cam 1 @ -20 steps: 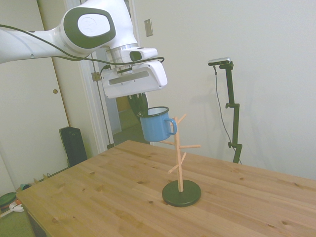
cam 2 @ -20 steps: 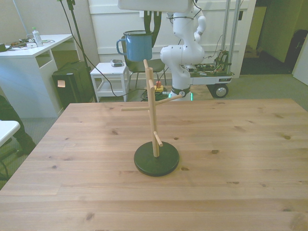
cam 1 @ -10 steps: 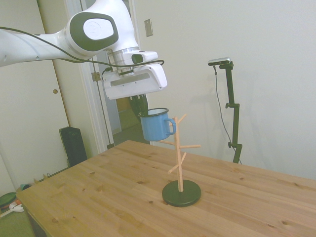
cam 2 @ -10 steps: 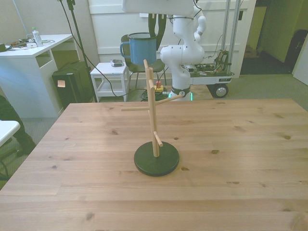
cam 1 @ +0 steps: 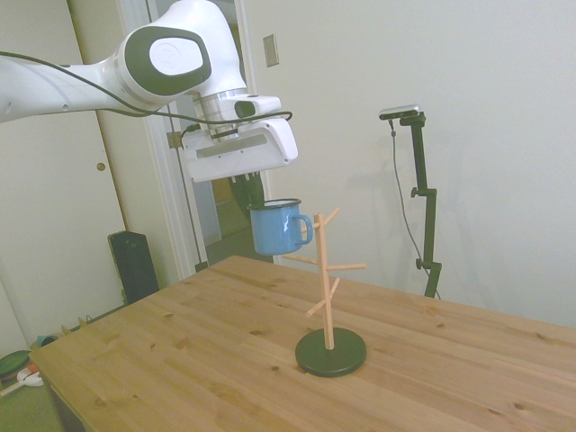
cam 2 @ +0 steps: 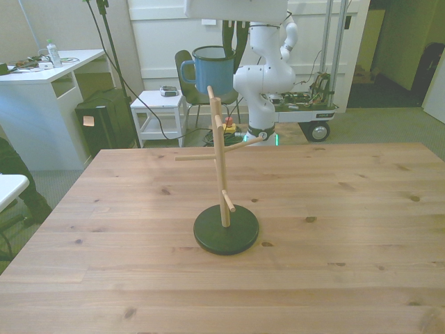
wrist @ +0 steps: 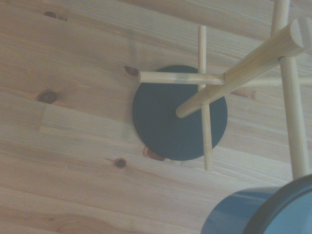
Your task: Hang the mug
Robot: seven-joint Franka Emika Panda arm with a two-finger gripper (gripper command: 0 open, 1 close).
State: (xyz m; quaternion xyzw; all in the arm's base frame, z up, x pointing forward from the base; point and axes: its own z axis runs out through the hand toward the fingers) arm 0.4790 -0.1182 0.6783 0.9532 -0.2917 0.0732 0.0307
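Note:
The light-blue enamel mug [cam 1: 275,229] hangs upright in the air, held by its rim, with my gripper [cam 1: 252,200] shut on it from above. Its loop handle [cam 1: 305,229] points at the top peg of the wooden peg stand [cam 1: 328,286], a short gap away. From the front, the mug [cam 2: 211,67] sits behind and just above the stand's top [cam 2: 212,94], its handle toward the front view's left, under my gripper [cam 2: 229,46]. Close up, the mug's wall [wrist: 243,217] shows beside the stand's dark round base [wrist: 161,126].
The peg stand's black base [cam 2: 225,231] rests near the table's middle, with thin pegs [cam 2: 195,157] sticking out to several sides. Beyond the table stand a white desk [cam 2: 42,69] and a small white cart [cam 2: 158,104].
The mug and gripper have shifted a little toward the front view's right, at about the same height. In the side view the handle has drawn slightly back from the top peg.

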